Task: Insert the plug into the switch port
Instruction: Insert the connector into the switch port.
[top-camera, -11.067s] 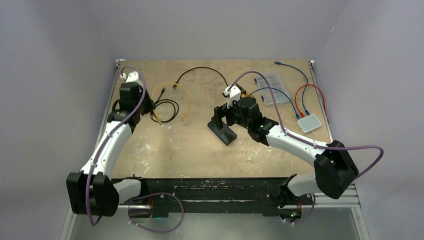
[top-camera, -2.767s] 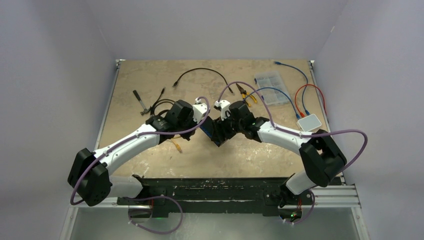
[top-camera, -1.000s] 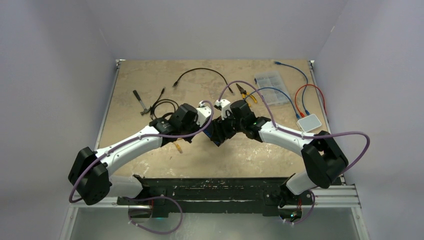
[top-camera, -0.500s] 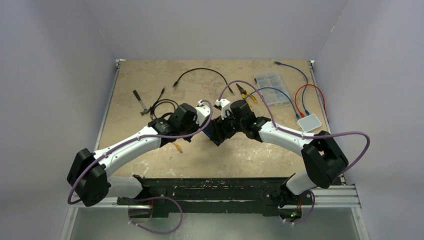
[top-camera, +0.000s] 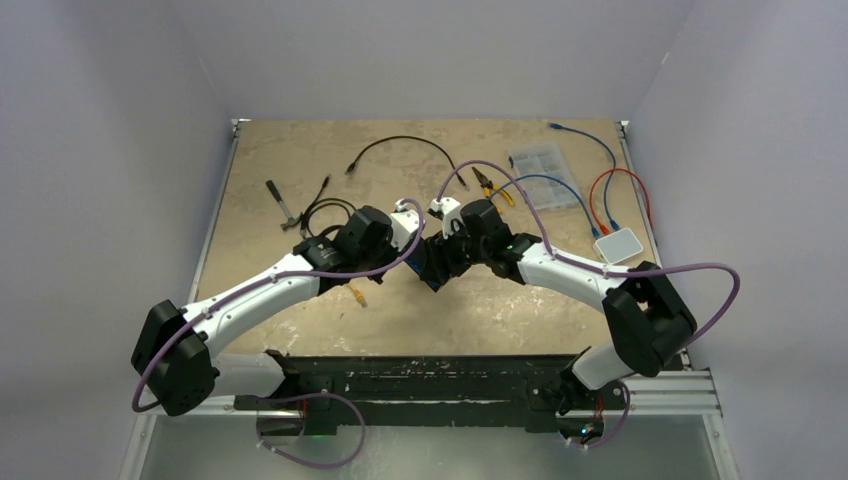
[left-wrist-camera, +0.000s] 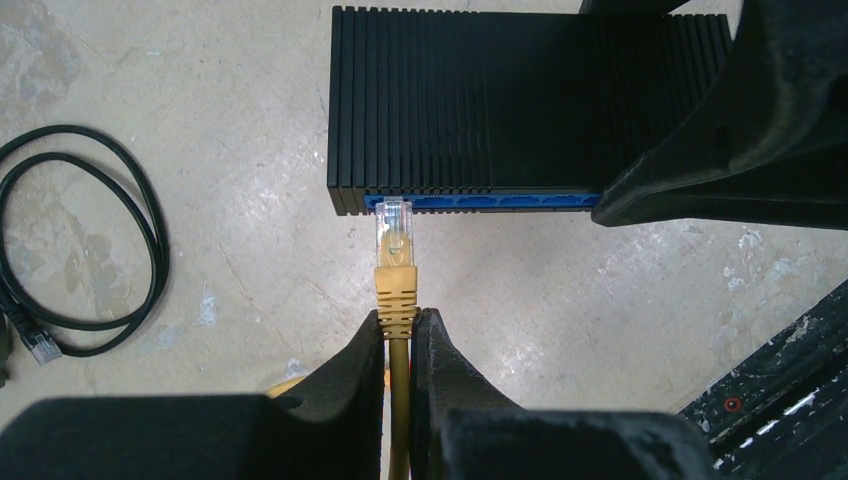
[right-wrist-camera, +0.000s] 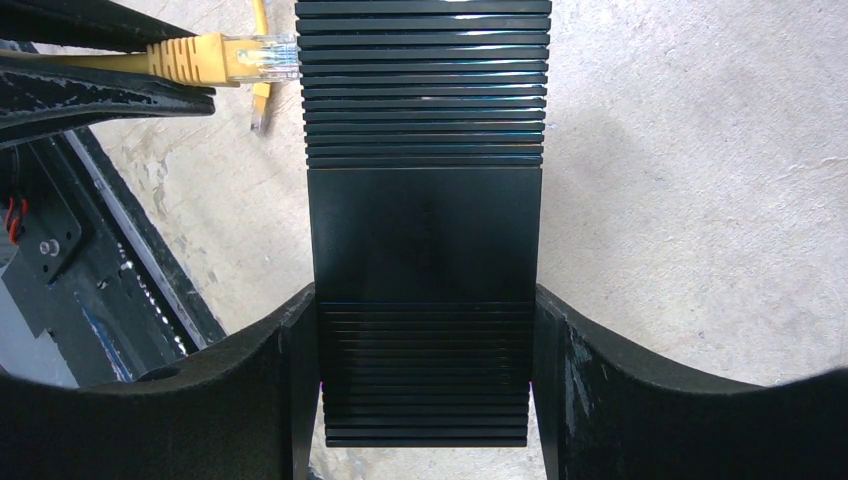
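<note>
L gripper (left-wrist-camera: 398, 325) pinches plug (left-wrist-camera: 393, 240), tip at switch (left-wrist-camera: 470, 100)

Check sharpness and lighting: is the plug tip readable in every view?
Left wrist: clear-tipped yellow cable plug sharp, evenly lit at the black ribbed switch box; left tool nearly featureless black. Right wrist: plug crisp, faint sheen on the switch's top ribs. Top external: plug not discernible.

The black ribbed plastic switch box (left-wrist-camera: 470, 100) is sitting upper centre in the left wrist view; the clear-tipped yellow cable plug (left-wrist-camera: 394, 250) is standing just below its left end, tip meeting the edge; a thin black coiled cable (left-wrist-camera: 161, 252) is lying at far left.
</note>
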